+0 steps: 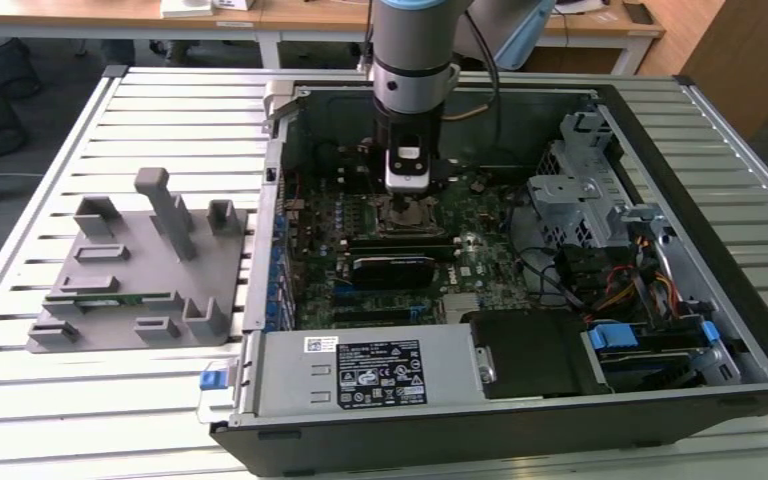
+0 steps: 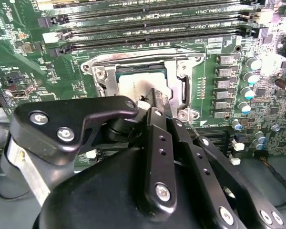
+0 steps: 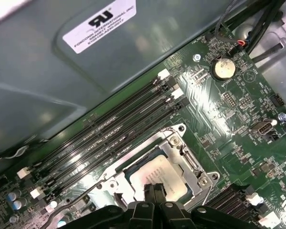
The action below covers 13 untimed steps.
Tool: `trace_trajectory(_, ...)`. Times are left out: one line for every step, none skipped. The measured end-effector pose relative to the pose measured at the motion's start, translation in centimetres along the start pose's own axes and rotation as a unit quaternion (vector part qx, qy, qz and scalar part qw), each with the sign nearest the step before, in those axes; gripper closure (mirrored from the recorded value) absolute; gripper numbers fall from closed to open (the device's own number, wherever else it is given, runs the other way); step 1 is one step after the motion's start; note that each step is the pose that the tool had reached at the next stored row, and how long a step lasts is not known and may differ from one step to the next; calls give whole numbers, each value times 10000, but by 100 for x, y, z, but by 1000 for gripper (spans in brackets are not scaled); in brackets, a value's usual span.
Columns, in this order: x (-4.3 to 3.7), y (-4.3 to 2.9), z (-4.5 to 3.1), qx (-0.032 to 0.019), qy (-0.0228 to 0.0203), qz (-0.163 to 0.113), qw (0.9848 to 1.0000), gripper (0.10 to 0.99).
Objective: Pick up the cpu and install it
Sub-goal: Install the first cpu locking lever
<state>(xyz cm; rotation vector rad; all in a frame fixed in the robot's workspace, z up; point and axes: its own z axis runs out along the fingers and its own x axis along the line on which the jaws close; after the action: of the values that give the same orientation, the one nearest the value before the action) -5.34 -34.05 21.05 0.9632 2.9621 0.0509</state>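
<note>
silvery cpu point(image 3: 157, 171) lies flat, metal face up, inside the socket frame point(image 3: 182, 155) on the motherboard point(image 3: 229, 105). it is square, with no long axis, its edges parallel to the frame. gripper point(image 3: 155, 187) stands directly over it, fingers point(image 3: 149, 192) drawn together with no visible gap, tips at the cpu's top face. contact cannot be confirmed.

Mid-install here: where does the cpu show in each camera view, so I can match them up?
Exterior view: the cpu lies mid-motherboard inside the open case, directly under the gripper.
Second wrist view: the cpu is the pale square at the gripper's tip.
First wrist view: the cpu is the silvery square at the gripper's tip.
Shared landmark: the metal socket frame around it.
</note>
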Motion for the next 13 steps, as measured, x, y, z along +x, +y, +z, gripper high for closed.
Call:
trace_trajectory(-2,1,0,0,0,0,10000,980)
trace_trajectory(-3,2,0,0,0,1,10000,980)
trace_trajectory(-5,4,-2,0,0,0,10000,980)
trace_trajectory(-5,4,-10,2,0,0,10000,980)
trace_trajectory(-5,5,-27,1,0,1,10000,980)
trace_trajectory(-6,6,-51,0,0,1,10000,980)
trace_trajectory(-6,7,-79,0,0,1,10000,980)
trace_trajectory(-7,8,-110,0,0,0,10000,980)
trace_trajectory(-7,10,-141,1,0,1,10000,980)
trace_trajectory(-8,11,-173,1,0,0,10000,980)
trace_trajectory(-8,12,-199,0,0,0,10000,980)
trace_trajectory(-8,13,-230,1,0,0,10000,980)
trace_trajectory(-9,14,-258,0,0,0,10000,980)
